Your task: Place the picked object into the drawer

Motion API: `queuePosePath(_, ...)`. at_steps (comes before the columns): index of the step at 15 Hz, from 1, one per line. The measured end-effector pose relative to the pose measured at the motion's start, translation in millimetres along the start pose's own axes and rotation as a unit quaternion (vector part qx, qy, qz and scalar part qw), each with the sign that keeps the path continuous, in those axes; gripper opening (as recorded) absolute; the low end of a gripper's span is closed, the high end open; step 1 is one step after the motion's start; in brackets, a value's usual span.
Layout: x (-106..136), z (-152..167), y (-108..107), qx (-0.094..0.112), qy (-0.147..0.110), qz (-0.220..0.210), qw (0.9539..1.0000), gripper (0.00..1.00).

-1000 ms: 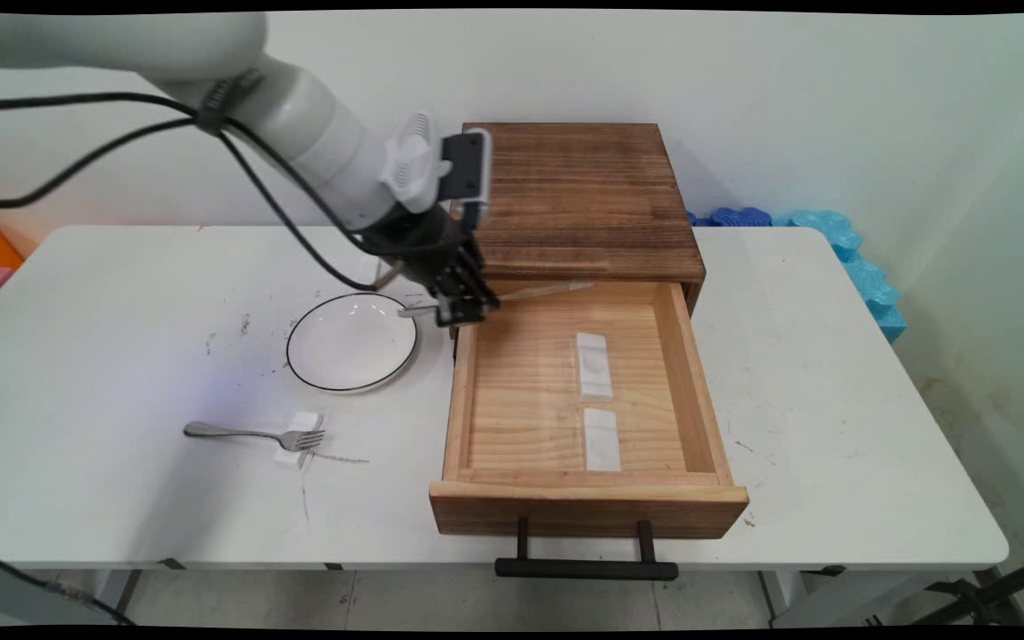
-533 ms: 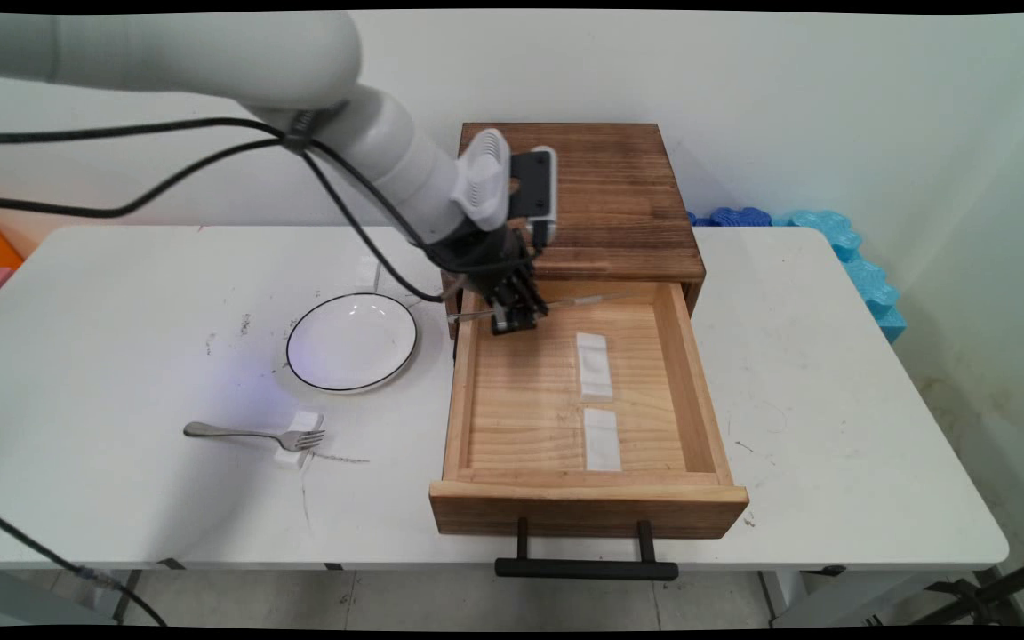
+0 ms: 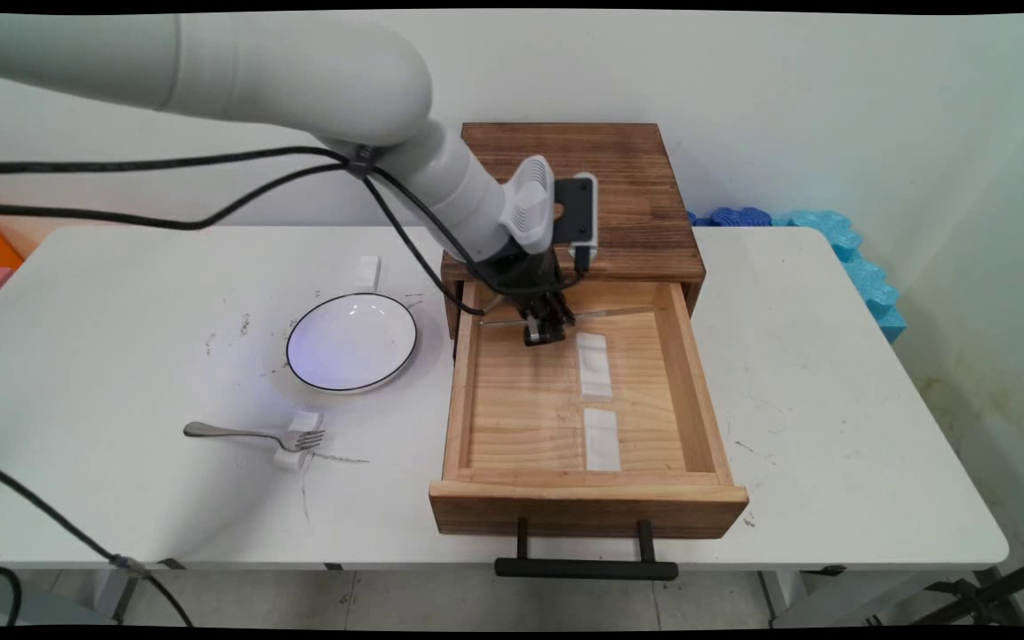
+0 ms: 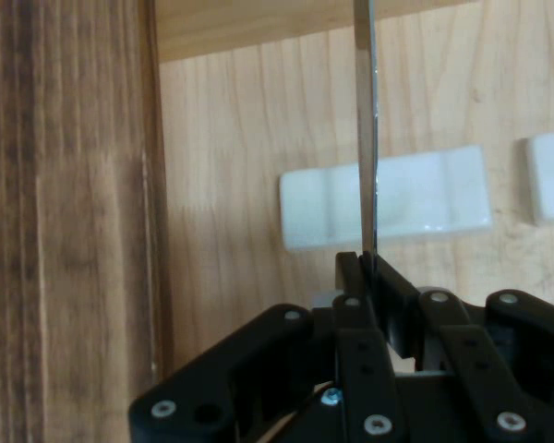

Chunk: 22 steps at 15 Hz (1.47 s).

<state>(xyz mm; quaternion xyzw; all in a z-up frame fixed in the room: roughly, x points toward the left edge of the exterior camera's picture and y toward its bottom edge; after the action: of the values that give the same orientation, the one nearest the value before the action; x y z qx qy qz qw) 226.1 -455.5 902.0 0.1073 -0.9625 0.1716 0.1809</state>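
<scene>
- Hand view shows my tool (image 4: 369, 277) clamped on a knife (image 4: 367, 129), hanging over the open drawer (image 3: 690, 373), above a white rest (image 4: 425, 198).
- Next, I guess: lowering gently, blade level.

plain pale wall (image 3: 832, 98) behind white table (image 3: 121, 293); blue foam (image 3: 841, 244) beside it.

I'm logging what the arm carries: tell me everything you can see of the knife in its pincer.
The knife is slim, silvery metal, seemingly one piece. The pincer is clamped on it partway along; it lies roughly level, edge-on in the hand view, above the open wooden drawer near its back, over a white rest. Only the pincer touches it.
</scene>
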Motion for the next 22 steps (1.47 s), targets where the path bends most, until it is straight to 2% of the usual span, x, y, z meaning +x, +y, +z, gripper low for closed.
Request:
queuePosePath(8, 5, 38, 2, -0.002, -0.01, 0.003, 0.9999, 0.0)
queuePosePath(16, 6, 58, 5, -0.004, -0.013, -0.003, 0.9999, 0.0)
queuePosePath(17, 6, 60, 6, -0.003, -0.013, -0.004, 0.9999, 1.0)
queuePosePath(22, 9, 65, 7, 0.0, -0.011, -0.006, 0.9999, 1.0)
